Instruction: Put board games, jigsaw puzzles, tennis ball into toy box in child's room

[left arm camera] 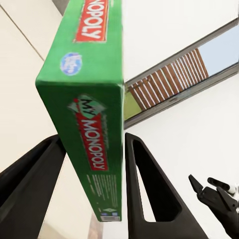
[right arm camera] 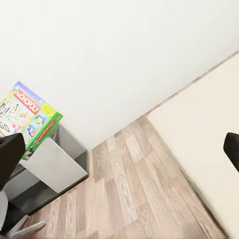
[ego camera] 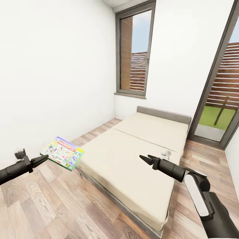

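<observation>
Monopoly board game [ego camera: 63, 153] pinched in left jaws, arm outstretched; right jaws spread above bed [ego camera: 139, 146]

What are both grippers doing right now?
Left gripper: shut on the green-and-white Monopoly board game box, gripped at its edge.
Right gripper: open, holding nothing, above the beige bed.

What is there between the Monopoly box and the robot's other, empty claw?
In the head view, the beige mattress of the bed lies between the Monopoly box, held by the left gripper, and the right gripper.
</observation>
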You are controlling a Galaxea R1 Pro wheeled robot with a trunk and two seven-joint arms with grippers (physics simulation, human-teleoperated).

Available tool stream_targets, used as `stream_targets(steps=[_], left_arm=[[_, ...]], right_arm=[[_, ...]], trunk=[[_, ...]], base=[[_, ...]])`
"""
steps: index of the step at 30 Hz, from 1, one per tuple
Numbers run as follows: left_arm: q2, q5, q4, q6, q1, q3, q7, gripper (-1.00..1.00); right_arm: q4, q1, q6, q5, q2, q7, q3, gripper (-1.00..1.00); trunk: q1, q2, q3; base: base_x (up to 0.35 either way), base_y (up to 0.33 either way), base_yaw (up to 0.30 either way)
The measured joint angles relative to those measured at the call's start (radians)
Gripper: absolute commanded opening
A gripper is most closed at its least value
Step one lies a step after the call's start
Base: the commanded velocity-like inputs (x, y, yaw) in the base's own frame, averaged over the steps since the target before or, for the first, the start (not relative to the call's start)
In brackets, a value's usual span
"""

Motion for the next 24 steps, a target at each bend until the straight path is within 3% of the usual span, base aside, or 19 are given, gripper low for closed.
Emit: stream_targets(steps=[24], left_arm=[[0.0, 0.003, -0.008, 0.0, 0.002, 0.001, -0.025, -1.0]], right_arm=[[0.002, 0.0, -0.001, 0.0, 0.0, -0.001, 0.0, 1.0]], trunk=[[-0.092, 0.168, 0.075]], base=[[0.0, 0.0, 0.293]])
